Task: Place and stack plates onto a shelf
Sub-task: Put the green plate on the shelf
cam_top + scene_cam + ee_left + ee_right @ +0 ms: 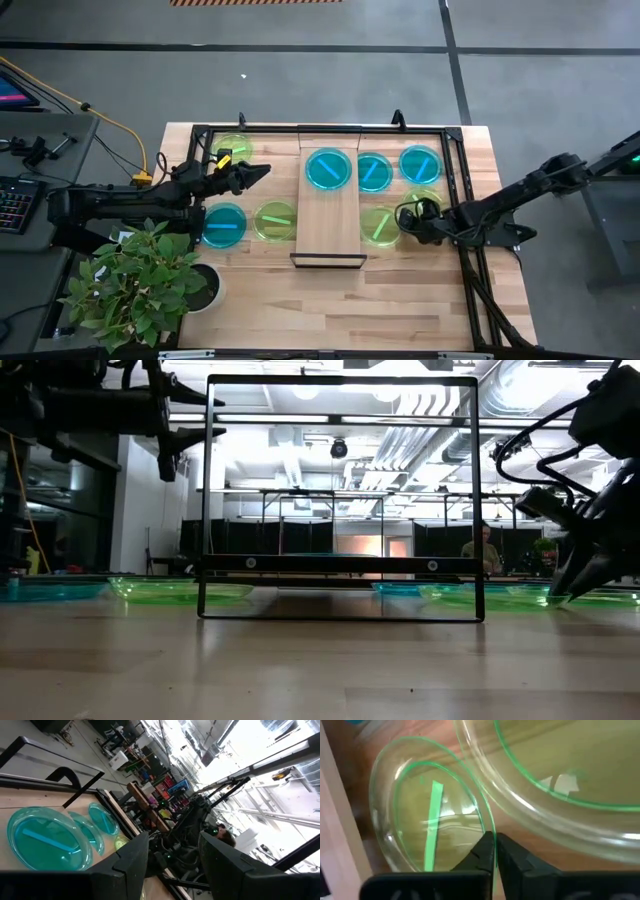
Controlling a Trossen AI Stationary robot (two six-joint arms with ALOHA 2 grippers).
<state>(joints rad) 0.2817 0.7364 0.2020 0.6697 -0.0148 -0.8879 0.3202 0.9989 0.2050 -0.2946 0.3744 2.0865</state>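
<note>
Right tool [494, 851]: low over the tabletop [400, 290] on the right side, fingers drawn together on the near rim of a lime-green plate [427, 815]; the thin rim sits pinched between the tips.
Gripped plate, axis: its green stripe [378, 231] runs on a slant in the high view, from the tabletop's front toward the back and right; in the right wrist view the stripe points roughly along the tool's own line.
Gripped plate, place: flat on the tabletop, just right of the shelf [330, 215], with the tool at its right edge.
Neighbour plate: a second lime-green plate [555, 770] lies just beside the gripped one, rims overlapping or touching; I cannot tell which.
Shelf: long axis runs front to back down the middle of the tabletop; one cyan plate [328, 170] sits on its back end, stripe slanted.
Right of shelf, back row: two cyan plates [374, 172] [420, 164], side by side.
Left of shelf: a cyan plate [224, 225] and a lime-green plate [275, 221] near the front; another lime-green plate [232, 150] at the back.
Left tool [262, 174]: raised above the tabletop's left side, fingers partly open, holding nothing, pointing toward the shelf.
Other: potted plant [140, 285] at the front left corner.
</note>
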